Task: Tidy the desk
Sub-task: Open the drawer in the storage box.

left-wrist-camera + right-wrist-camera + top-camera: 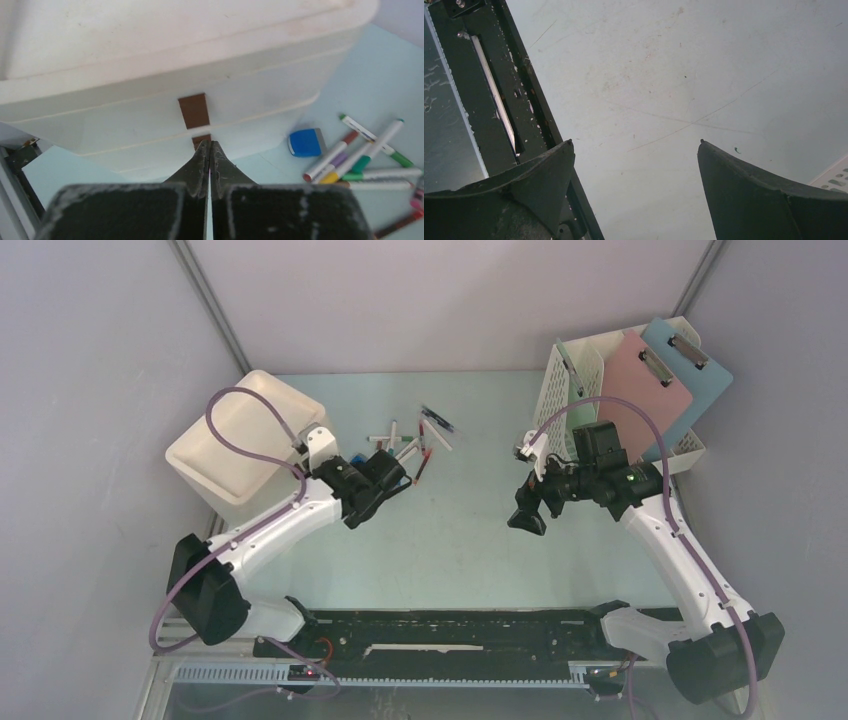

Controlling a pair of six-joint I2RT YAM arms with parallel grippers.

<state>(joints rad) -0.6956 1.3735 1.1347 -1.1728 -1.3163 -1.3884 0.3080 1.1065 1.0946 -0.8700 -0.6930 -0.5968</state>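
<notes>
The desk (470, 540) is a pale mint-green tabletop between grey panels. My left gripper (350, 495) (209, 145) hangs high beside the white bin (240, 435). It is shut with nothing between its fingers, and its tips point at a brown tape strip (194, 111) on the bin wall (150, 125). A blue eraser (306, 142) and several loose markers (350, 160) lie on the desk just to its right. My right gripper (530, 512) (635, 142) hovers wide open and empty over bare desk (664, 75) at centre right.
The markers (410, 445) spread across the back middle, with the eraser (357, 458) by my left wrist. A white perforated file rack (580, 380) at the back right holds a pink clipboard (645, 390) and a blue clipboard (695, 370). A black rail (450, 630) (514, 100) lines the front edge.
</notes>
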